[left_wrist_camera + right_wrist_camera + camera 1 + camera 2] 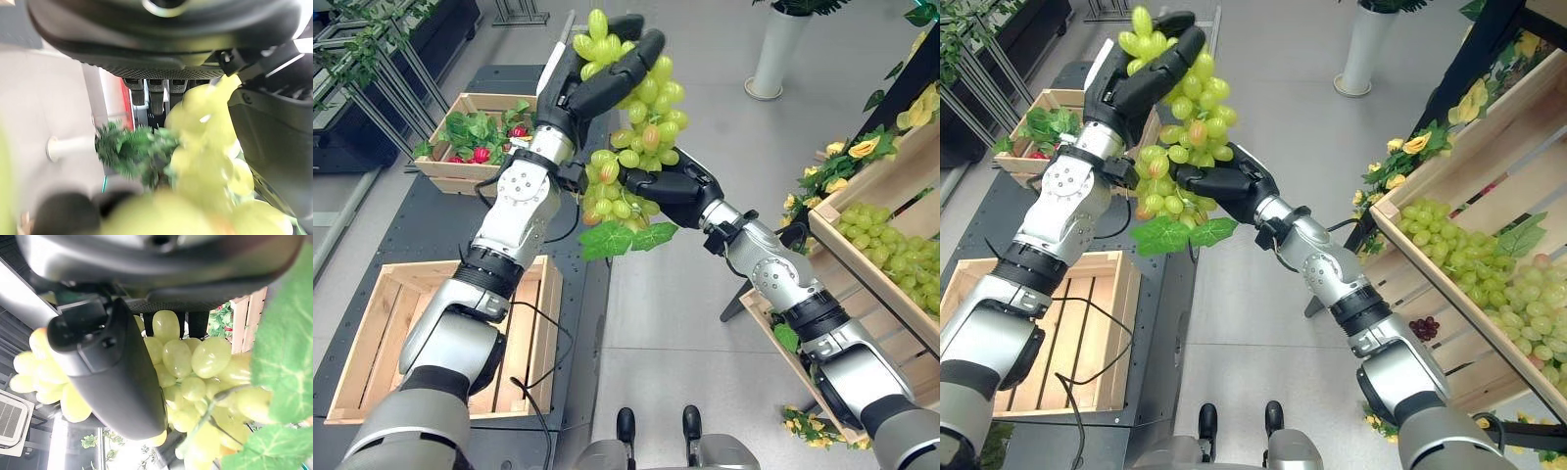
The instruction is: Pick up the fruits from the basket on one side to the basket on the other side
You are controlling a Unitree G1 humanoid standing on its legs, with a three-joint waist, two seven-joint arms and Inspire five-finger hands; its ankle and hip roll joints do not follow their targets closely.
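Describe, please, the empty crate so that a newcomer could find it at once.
On the dark platform at the robot's left stand two wooden crates. The empty crate is the nearer one, under the left arm; the farther crate holds green leaves and red fruit.

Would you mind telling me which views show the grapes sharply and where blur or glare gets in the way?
Left eye view: grape bunch sharp, gripped by the right hand as the left hand opens to let go. Left wrist view: the grapes are close and out of focus. Right wrist view: grapes fairly sharp, with bright glare behind them and a blurred leaf at the edge.
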